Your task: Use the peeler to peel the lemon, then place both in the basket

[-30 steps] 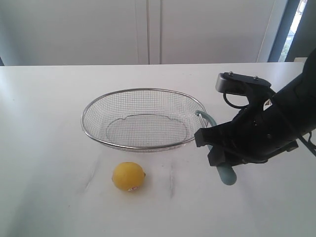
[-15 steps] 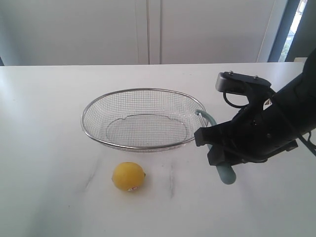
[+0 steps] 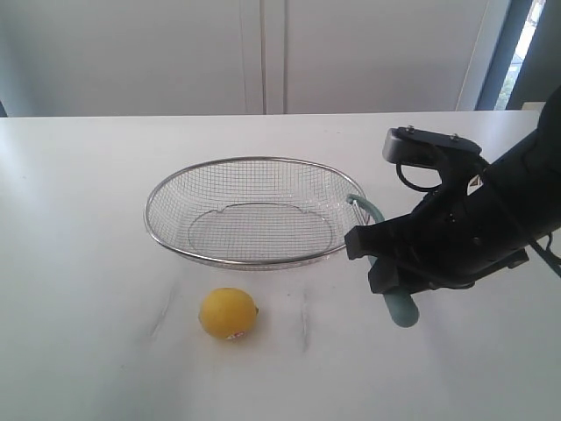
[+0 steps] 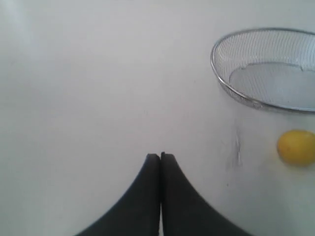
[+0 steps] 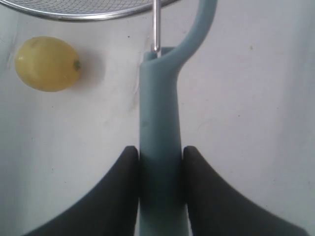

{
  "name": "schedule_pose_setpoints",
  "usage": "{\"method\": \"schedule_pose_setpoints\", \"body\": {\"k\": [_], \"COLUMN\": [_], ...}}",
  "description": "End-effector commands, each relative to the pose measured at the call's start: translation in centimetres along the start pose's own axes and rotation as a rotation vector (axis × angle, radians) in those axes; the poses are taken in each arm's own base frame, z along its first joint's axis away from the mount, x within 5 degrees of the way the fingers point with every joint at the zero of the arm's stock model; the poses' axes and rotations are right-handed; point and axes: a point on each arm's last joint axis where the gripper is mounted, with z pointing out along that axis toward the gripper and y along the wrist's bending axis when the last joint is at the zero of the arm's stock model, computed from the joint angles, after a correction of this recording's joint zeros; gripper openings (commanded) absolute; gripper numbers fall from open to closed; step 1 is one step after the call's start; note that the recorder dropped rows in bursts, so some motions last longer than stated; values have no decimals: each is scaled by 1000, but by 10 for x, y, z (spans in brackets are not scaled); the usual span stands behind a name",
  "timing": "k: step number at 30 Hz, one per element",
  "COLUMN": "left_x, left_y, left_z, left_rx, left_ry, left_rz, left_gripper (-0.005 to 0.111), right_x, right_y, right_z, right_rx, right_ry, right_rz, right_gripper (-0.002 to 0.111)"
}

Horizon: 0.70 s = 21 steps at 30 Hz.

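Note:
The yellow lemon lies on the white table in front of the wire-mesh basket; its sticker faces the front. My right gripper is shut on the teal handle of the peeler, just right of the basket. In the right wrist view the peeler runs between the fingers with its looped head toward the basket rim, and the lemon lies off to one side. My left gripper is shut and empty over bare table; the lemon and basket show far off.
The white table stretches wide around the basket. A pale wall with a cabinet seam stands behind it. The right arm's black body fills the right side of the exterior view.

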Motion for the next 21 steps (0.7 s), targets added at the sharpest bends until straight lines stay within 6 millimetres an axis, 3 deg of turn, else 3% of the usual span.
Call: {"method": "schedule_pose_setpoints", "body": {"k": [1,12,21], "left_x": [-10,-27,-27], "left_y": [0,8,-9], "left_z": [11,79,131], "left_rx": [45,188,389], "left_ry": [153,468,546], "left_rz": [31,12,52], "left_gripper": [0,0,0], "right_x": [0,-2,-4], "right_y": [-1,-1,-1], "right_z": [-2,-2,-2], "right_rx": [-5,-5,-8], "right_ry": [-20,-35,-59], "right_rz": [-4,-4,-1], "right_gripper": [0,0,0]}}
